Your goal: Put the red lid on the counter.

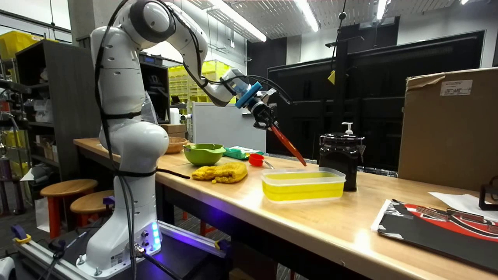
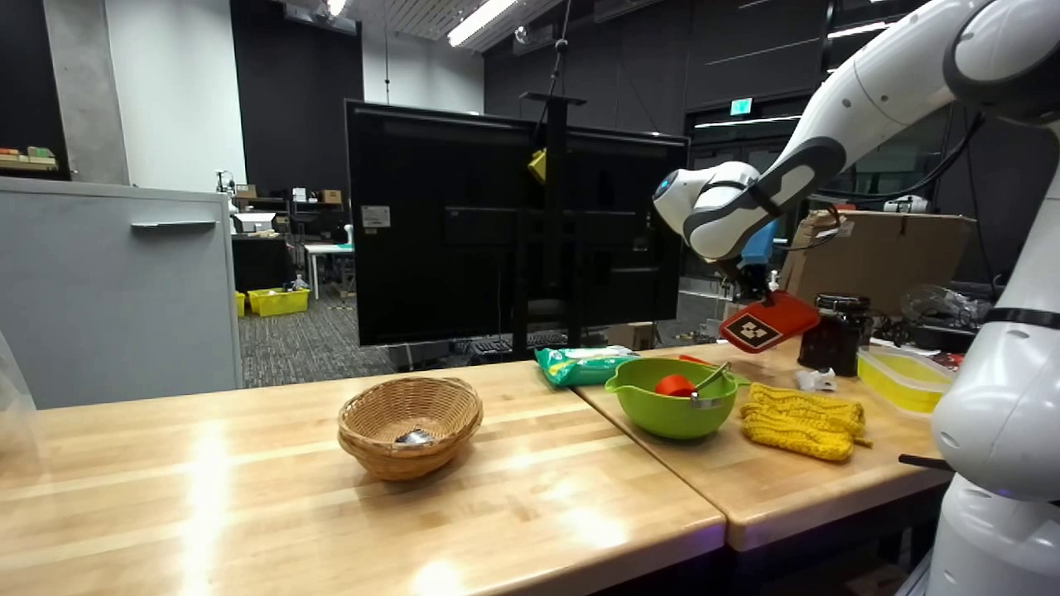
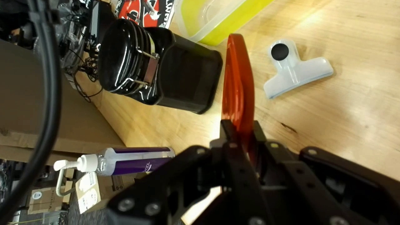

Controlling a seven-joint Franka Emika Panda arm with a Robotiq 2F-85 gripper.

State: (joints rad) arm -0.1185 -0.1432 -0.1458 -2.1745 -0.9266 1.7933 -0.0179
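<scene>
In an exterior view, the white arm (image 1: 124,89) stands at the left, beside the counter (image 1: 295,217), which carries a green bowl (image 1: 204,155) and, near it, a yellow knitted cloth (image 1: 223,172). Further right, the jaws are clamped on one end of the red lid (image 1: 288,144), which slants down in the air above the counter. Then come a yellow tub (image 1: 303,191), a black jar (image 1: 337,155) beside it and a black-and-red booklet (image 1: 439,229).

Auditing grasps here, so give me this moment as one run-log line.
pincer: shut on red lid | pose: tilted, above counter | yellow tub: on counter, uncovered | placement: not yet done
</scene>
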